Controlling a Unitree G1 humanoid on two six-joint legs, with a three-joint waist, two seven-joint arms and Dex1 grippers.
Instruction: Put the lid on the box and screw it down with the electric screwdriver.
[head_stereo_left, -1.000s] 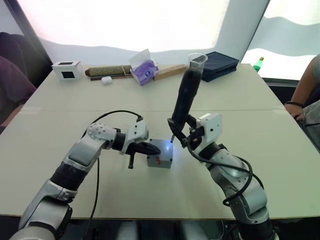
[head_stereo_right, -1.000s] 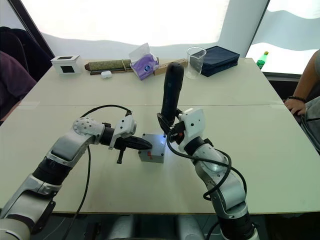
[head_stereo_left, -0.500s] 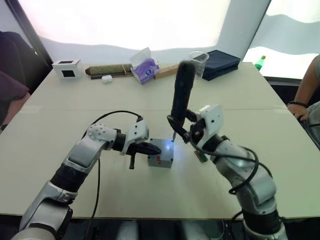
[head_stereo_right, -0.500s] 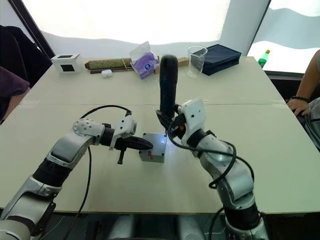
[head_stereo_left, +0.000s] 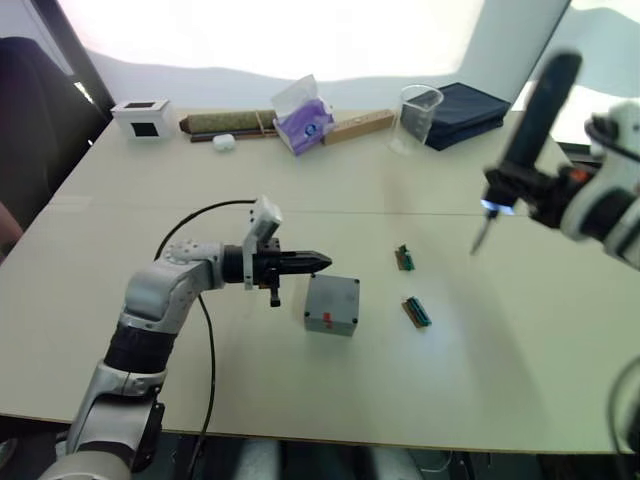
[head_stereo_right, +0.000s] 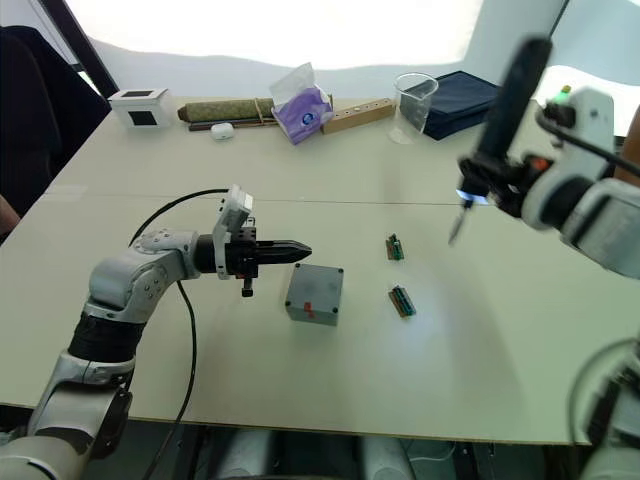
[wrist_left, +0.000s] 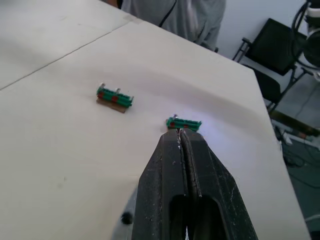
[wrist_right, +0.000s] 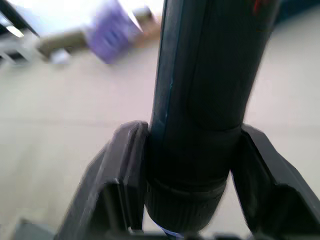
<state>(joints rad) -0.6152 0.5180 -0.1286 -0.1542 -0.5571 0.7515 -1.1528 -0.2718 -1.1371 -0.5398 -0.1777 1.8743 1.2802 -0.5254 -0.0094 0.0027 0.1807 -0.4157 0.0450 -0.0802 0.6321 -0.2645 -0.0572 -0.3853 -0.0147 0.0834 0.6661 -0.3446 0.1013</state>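
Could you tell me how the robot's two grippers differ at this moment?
The left gripper is shut and empty, while the right gripper is clamped on the electric screwdriver. The left gripper hangs low by the box, pointing level toward it; the right gripper is raised off to the right, well away from the box. Both have two black fingers.

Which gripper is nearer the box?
Left. The left gripper hovers shut just beside the box; the right gripper, holding the electric screwdriver, is raised far off to its right.
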